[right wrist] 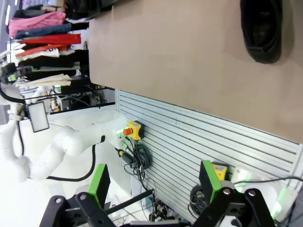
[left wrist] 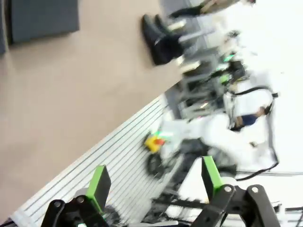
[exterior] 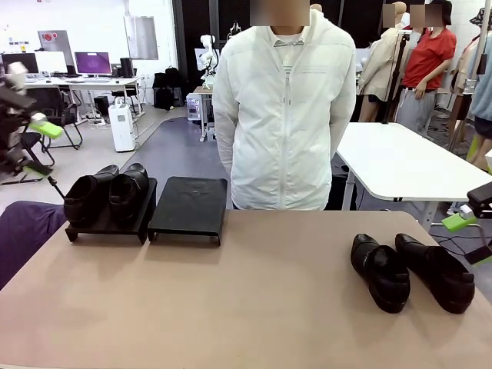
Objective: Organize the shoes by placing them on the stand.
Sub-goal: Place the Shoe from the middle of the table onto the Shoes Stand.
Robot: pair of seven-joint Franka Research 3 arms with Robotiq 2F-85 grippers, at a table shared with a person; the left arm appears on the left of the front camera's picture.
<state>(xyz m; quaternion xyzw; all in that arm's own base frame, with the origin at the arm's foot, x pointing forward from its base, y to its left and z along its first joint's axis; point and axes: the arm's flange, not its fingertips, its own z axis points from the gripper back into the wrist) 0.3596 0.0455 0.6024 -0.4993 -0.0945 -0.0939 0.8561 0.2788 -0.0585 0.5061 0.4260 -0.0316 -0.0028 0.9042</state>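
Near shoes (exterior: 380, 273) — toes apparently away from the robot.

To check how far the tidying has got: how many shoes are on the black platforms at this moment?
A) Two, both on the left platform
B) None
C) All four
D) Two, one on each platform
A: two shoes stand side by side on the left platform, while the other two shoes lie on the table off to the right.
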